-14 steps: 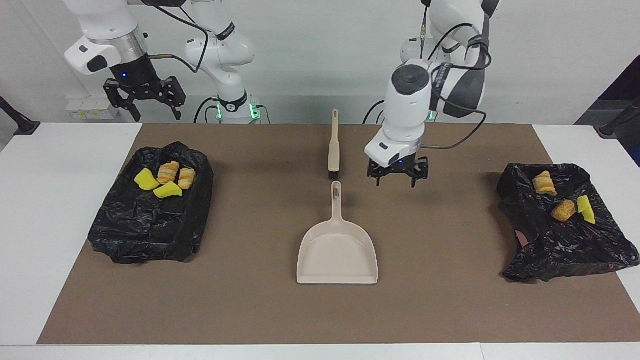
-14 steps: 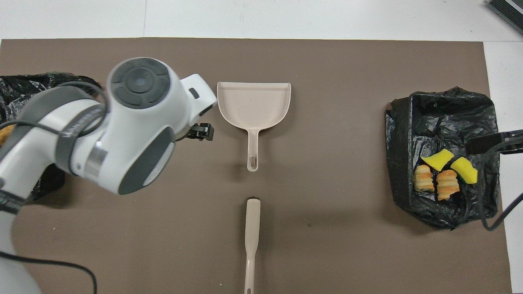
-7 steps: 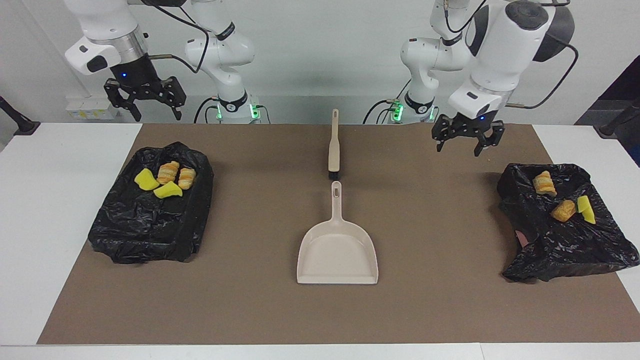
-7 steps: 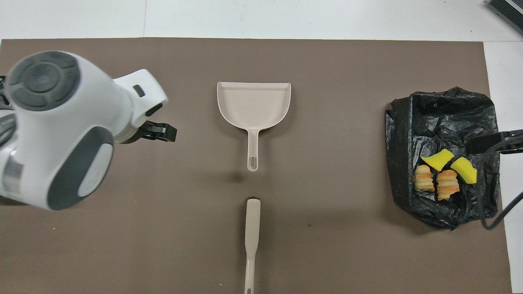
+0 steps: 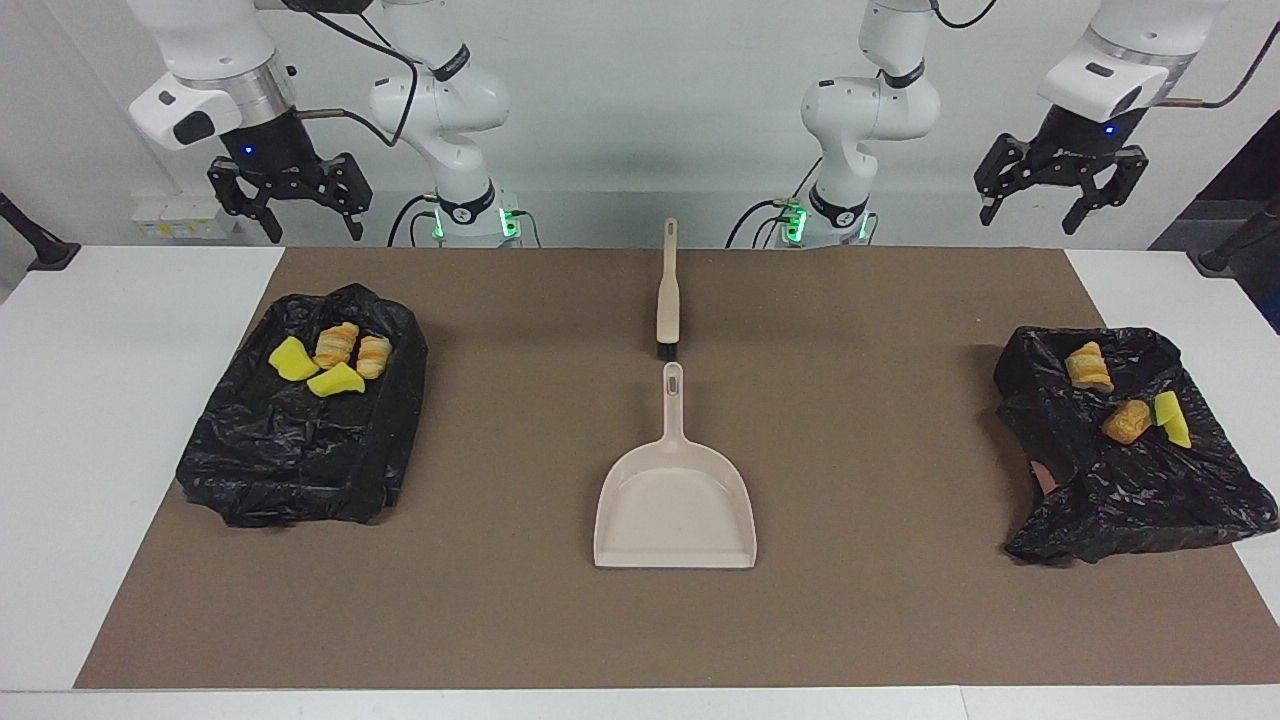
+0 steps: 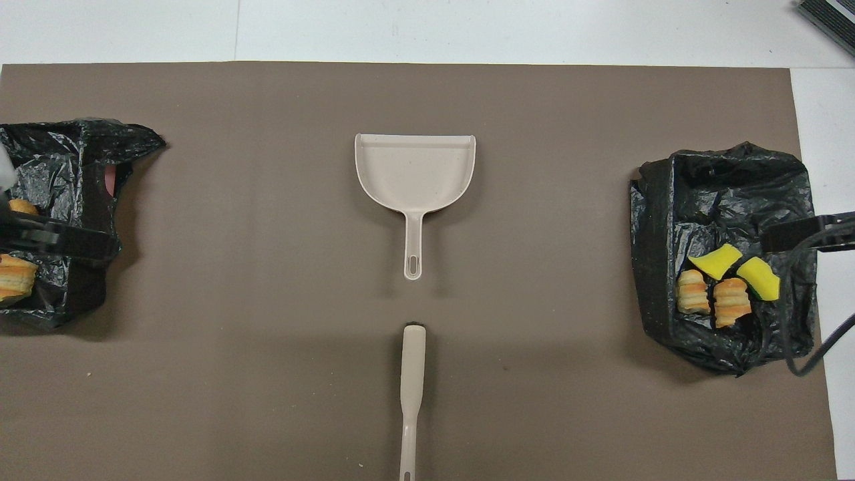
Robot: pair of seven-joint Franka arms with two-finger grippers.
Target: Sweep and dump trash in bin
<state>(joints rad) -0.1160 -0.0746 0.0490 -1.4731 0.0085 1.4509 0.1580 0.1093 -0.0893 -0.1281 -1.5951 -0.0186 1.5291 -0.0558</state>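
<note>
A beige dustpan (image 5: pixel 675 500) (image 6: pixel 414 167) lies empty in the middle of the brown mat, handle toward the robots. The beige brush (image 5: pixel 668 300) (image 6: pixel 412 381) lies in line with it, nearer to the robots. Yellow and bread-like trash (image 5: pixel 336 362) (image 6: pixel 721 280) sits in the black-lined bin (image 5: pixel 290 460) (image 6: pixel 721 187) at the right arm's end. More trash (image 5: pixel 1127 421) (image 6: pixel 17 277) sits in the bin (image 5: pixel 1140 500) (image 6: pixel 60 153) at the left arm's end. My left gripper (image 5: pixel 1050 215) hangs open and empty high over its table end. My right gripper (image 5: pixel 313 235) waits open and empty, raised over its end.
The brown mat (image 5: pixel 880 620) covers most of the white table (image 5: pixel 100 420). Both arm bases (image 5: pixel 455 210) stand at the robots' edge. A cable (image 6: pixel 811 354) hangs over the bin at the right arm's end in the overhead view.
My left gripper has risen from well above the table near the dustpan handle and swung out to the left arm's end, staying open. The right arm, dustpan, brush and trash have not moved.
</note>
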